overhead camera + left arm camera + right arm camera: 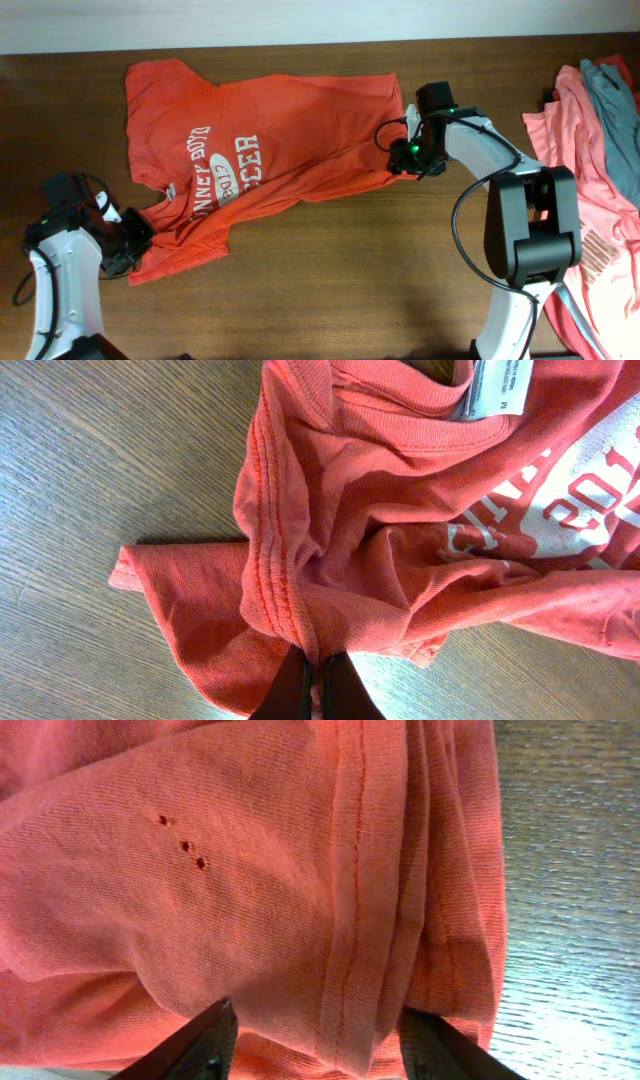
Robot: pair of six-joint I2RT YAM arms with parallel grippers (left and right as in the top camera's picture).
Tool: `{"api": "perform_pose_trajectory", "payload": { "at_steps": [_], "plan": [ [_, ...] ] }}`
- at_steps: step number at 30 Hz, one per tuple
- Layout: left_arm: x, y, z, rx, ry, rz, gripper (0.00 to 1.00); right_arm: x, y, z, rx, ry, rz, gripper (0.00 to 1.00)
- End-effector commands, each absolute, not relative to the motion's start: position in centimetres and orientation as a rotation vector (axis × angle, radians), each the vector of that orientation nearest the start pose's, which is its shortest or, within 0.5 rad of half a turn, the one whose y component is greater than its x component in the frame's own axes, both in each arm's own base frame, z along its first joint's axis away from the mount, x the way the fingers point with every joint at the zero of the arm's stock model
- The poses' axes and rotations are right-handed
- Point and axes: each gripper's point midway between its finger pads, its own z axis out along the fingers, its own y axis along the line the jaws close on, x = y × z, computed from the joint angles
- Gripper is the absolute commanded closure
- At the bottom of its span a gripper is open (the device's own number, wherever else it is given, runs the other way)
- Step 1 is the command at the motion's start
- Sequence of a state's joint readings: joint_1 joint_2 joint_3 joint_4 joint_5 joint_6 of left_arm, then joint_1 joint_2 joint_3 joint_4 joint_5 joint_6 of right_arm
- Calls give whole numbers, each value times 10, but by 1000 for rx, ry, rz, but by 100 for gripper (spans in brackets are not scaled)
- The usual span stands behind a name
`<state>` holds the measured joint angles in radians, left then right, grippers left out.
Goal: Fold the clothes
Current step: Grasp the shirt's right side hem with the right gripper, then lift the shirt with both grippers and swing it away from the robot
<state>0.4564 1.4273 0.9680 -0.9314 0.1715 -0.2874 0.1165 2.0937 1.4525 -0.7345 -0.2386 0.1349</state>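
The orange-red T-shirt (270, 130) lies spread but rumpled on the wooden table, its white chest print (225, 160) facing up. At its near left corner my left gripper (130, 240) is shut on a bunched seam fold by the shoulder. In the left wrist view the dark fingers (318, 665) pinch that fold, with the collar tag (497, 385) above. My right gripper (405, 150) is at the shirt's right hem corner. In the right wrist view it (315, 1020) stands open, and the folded hem (350, 900) bulges between its wide-set fingers (205, 1040).
A heap of salmon-pink garments (590, 170) with a grey-blue one (612, 95) on top lies at the table's right edge, beside the right arm's base (530, 230). Bare wood (330, 290) shows in front of the shirt.
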Motion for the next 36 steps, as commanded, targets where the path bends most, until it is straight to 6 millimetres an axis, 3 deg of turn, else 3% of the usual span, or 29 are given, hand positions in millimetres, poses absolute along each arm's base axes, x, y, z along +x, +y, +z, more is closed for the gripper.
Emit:
{"api": "perform_pose_trajectory", "payload": {
  "at_steps": [1,6,14,24,26,32,36],
  "plan": [
    [260,92,81,-1030,2747,-239,100,423,83,2,37,2976,412,41],
    [260,92,81,-1031,2747,-239,100,430,77,23,49,2926,413,42],
    [260,92,81,-1030,2747,-239,100,427,92,27,32,2919,541,42],
    [260,92,81,-1030,2747,-239,100,427,95,29,30,2917,568,43],
    [260,92,81,-1030,2747,-239,100,427,96,29,29,2916,572,53],
    [260,92,81,-1030,2747,-239,100,427,95,28,30,2917,566,95],
    [260,92,81,-1030,2747,-239,100,427,94,29,27,2916,565,96]
  ]
}}
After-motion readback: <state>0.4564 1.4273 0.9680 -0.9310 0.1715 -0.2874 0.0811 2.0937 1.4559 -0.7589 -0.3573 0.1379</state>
